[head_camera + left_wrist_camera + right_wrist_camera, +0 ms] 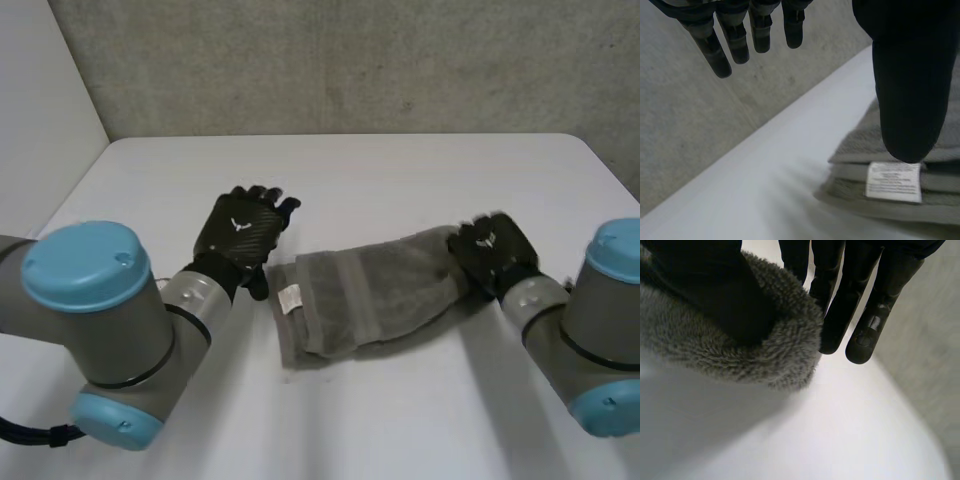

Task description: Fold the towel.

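While the grey towel [380, 285] lies folded mid-bench [400, 170], we see our left hand [238, 238] spread, fingers straight, just beside its labelled end; our right hand [492, 252] pinches the opposite end between thumb and fingers.

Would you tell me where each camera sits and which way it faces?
Head view: between and behind the arms, looking down at the table; arms, left robot hand, right robot hand show.
Left wrist view: on that wrist, looking along its open robot hand at the towel and label.
Right wrist view: on that wrist, looking along its robot hand pinching the towel end.
All share the towel.
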Controlling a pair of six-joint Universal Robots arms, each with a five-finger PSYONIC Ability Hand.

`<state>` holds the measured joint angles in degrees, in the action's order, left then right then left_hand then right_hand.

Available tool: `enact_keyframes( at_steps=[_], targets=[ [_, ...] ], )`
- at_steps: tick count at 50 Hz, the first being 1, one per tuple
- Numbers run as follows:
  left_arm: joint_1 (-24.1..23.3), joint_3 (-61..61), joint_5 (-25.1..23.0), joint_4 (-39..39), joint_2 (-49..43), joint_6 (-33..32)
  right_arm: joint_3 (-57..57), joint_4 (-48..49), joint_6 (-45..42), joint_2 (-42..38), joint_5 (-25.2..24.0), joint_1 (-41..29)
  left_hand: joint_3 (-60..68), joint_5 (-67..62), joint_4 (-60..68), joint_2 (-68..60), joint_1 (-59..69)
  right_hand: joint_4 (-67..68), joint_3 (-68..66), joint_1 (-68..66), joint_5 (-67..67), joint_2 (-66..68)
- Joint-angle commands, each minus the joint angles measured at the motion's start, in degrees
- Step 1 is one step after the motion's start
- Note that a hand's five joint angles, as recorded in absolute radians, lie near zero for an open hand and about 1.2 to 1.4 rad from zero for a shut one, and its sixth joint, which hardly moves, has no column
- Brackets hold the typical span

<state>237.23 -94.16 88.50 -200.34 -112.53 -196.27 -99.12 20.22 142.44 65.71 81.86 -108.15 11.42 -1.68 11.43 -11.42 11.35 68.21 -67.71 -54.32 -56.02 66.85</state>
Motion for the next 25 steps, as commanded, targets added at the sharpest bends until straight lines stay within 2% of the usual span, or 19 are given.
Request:
enact_keyframes(
  at_steps=[1, 5, 6, 8, 12, 13, 14, 15, 16, 20, 22, 23, 24, 25],
  targets=[
    [0.77, -4.0, 0.44, -0.05, 6.6, 0.01, 7.28, 0.44, -2.6, -1.02, 0.58, -17.27, 0.81, -0.55, 0.81, -0.81, 0.89, 11.79, -12.29, -25.68, -13.98, 13.15],
    [2.0, -5.24, 2.12, 0.12, 8.29, 0.01, 9.73, 0.79, -6.71, -6.54, -0.03, -25.16, 0.64, -0.38, 0.64, -0.64, 0.72, 11.79, -12.29, -25.68, -13.98, 13.15],
    [2.44, -5.68, 2.9, 0.12, 8.81, 0.01, 9.74, 0.79, -6.73, -6.56, -0.03, -25.18, 0.48, -0.22, 0.47, -0.48, 0.55, 11.79, -12.29, -25.68, -13.98, 13.15],
    [2.71, -6.12, 3.35, 0.12, 9.17, 0.01, 10.52, 0.7, -11.19, -10.32, -1.95, -29.12, 0.48, -0.22, 0.47, -0.48, 0.55, 11.79, -12.29, -25.68, -13.98, 13.15],
    [2.88, -7.0, 3.7, 0.12, 9.52, 0.27, 10.79, 0.7, -14.03, -12.97, -4.87, -30.99, 0.31, -0.05, 0.3, -0.31, 0.38, 11.79, -12.29, -25.68, -13.98, 13.15],
    [2.88, -7.0, 3.7, 0.12, 9.52, 0.27, 10.79, 0.7, -14.12, -13.32, -5.74, -31.07, 0.31, -0.05, 0.3, -0.31, 0.38, 5.36, -5.85, -19.24, -7.54, 6.71],
    [2.88, -6.91, 3.7, 0.12, 9.52, 0.36, 10.79, 0.87, -13.86, -12.98, -5.66, -30.99, 0.31, -0.05, 0.3, -0.31, 0.38, -23.19, 22.69, 9.3, 21.0, -21.83],
    [2.97, -6.83, 3.7, 0.12, 9.52, 0.44, 10.79, 0.88, -13.85, -12.97, -5.66, -30.99, 0.31, -0.05, 0.3, -0.31, 0.38, -23.47, 22.98, 9.59, 21.28, -22.12],
    [2.97, -6.82, 3.7, 0.12, 9.52, 0.45, 10.7, 0.96, -12.81, -12.02, -5.4, -30.9, 0.31, -0.05, 0.3, -0.31, 0.38, -55.11, 54.62, 41.23, 52.93, -53.76],
    [3.06, -5.77, 3.52, -0.05, 9.43, 0.71, 10.62, 0.88, -6.56, -8.05, -4.43, -29.67, 0.81, -0.55, 0.81, -0.81, 0.88, -58.21, 57.71, 44.32, 56.02, -56.85],
    [3.06, -5.25, 3.52, -0.05, 9.43, 0.71, 9.57, 0.61, 4.02, -3.59, -4.08, -23.81, 0.98, -0.72, 0.97, -0.98, 1.05, -58.21, 57.71, 44.32, 56.02, -56.85],
    [2.89, -4.2, 3.52, -0.14, 9.17, 0.8, 9.56, 0.61, 4.08, -3.57, -4.08, -23.78, 1.31, -1.05, 1.31, -1.31, 1.39, -58.21, 57.71, 44.32, 56.02, -56.85],
    [2.88, -4.19, 3.52, -0.14, 9.17, 0.8, 9.21, 0.0, 9.65, -1.48, -3.99, -20.99, 1.32, -1.06, 1.31, -1.32, 1.39, -58.21, 57.71, 44.32, 56.02, -56.85],
    [2.36, -2.97, 3.61, -0.06, 8.73, 1.14, 9.21, 0.0, 9.7, -1.46, -3.99, -20.97, 1.48, -1.22, 1.48, -1.48, 1.56, -58.21, 57.71, 44.32, 56.02, -56.85]
  ],
)
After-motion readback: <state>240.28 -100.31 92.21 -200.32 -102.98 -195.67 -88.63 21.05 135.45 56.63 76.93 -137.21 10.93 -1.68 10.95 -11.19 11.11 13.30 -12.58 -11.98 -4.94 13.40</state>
